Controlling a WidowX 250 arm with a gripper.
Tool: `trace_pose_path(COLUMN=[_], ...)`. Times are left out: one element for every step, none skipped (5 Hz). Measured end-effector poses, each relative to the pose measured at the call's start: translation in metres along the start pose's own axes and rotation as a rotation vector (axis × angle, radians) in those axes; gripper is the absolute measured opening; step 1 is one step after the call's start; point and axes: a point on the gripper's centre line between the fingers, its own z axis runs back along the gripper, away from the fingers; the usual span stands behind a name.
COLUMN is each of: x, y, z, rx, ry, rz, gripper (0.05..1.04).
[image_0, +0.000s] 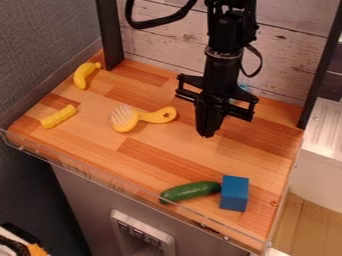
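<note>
The black gripper (208, 133) hangs over the middle-right of the wooden surface, its fingers together and nothing visible between them. Left of it lies a yellow brush (159, 115) with pale bristles, not touching it. A green cucumber (190, 191) lies near the front edge, its right end against or very close to a blue block (234, 193). At the back left is a yellow banana (83, 75), and a short yellow ridged piece (59, 117) lies nearer the left edge. Part of a light blue item (242, 87) shows behind the gripper, mostly hidden.
A clear low rim (120, 184) runs along the front edge of the wooden surface (160, 162). Dark posts (109, 35) stand at the back corners, with a whitish plank wall (287, 65) between them. A white unit (323, 150) stands to the right.
</note>
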Motion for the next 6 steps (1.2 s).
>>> trace_pose_path(x=[0.001, 0.011, 0.016, 0.018, 0.016, 0.011], y=[0.010, 0.034, 0.056, 0.077, 0.095, 0.109], z=[0.000, 0.005, 0.011, 0.012, 0.015, 0.013], rx=[0.004, 0.006, 0.009, 0.001, -0.006, -0.014], ry=[0.001, -0.004, -0.011, 0.000, 0.005, 0.012], rz=[-0.085, -0.185, -0.276, -0.302, -0.261, -0.177], gripper=[0.239, 0.479, 0.789, 1.001, 1.002, 0.999])
